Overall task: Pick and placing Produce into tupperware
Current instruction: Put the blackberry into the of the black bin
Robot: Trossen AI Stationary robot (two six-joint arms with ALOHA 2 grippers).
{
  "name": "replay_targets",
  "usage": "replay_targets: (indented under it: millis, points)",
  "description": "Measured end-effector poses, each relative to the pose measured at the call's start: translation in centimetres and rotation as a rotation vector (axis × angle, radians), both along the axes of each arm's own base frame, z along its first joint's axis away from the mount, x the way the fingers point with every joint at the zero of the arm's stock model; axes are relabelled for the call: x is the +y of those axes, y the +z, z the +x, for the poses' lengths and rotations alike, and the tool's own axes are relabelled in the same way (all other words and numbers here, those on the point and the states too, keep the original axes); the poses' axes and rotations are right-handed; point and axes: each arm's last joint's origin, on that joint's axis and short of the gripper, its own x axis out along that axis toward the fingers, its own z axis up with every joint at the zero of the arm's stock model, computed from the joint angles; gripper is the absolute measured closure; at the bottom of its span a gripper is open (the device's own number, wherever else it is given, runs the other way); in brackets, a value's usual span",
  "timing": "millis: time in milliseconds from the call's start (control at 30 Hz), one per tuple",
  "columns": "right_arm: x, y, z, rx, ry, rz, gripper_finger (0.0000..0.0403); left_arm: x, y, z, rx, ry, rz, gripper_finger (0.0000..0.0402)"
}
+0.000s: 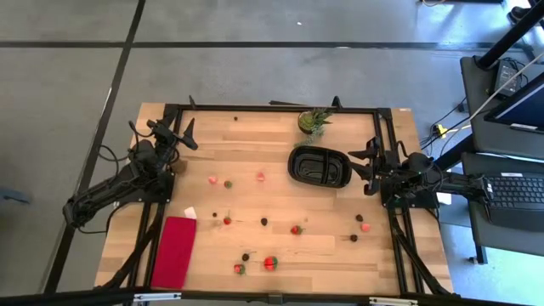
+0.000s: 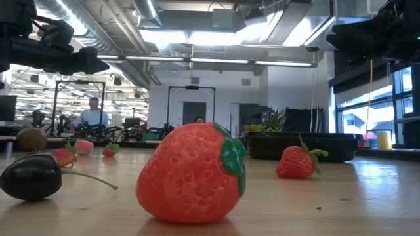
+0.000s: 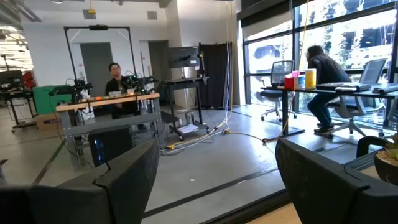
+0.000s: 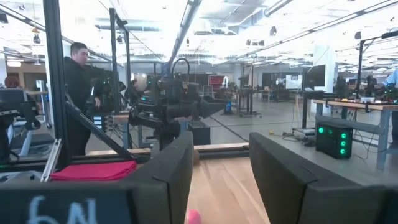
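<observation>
Wooden table (image 1: 323, 246) with scattered produce (image 1: 269, 263), concrete-floored workshop around

The tabletop (image 1: 280, 242) is pale wood with a smooth, satin finish showing plank seams. The strawberry (image 2: 190, 174) looks like glossy moulded plastic, dimpled, with a shiny green cap. The dark berry (image 2: 31, 176) is smooth and shiny. The tupperware (image 1: 320, 167) is glossy black plastic. The red cloth (image 1: 174, 251) looks matt and soft.
</observation>
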Motion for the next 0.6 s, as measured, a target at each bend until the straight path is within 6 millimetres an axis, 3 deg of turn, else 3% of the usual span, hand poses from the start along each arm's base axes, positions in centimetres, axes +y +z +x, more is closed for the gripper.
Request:
replay_targets:
  millis: [600]
  points:
    - [-0.01,-0.27,0.08,0.020,0.015,0.057,0.0244,0.00,0.00,0.00,0.000,0.000,0.000,0.0086]
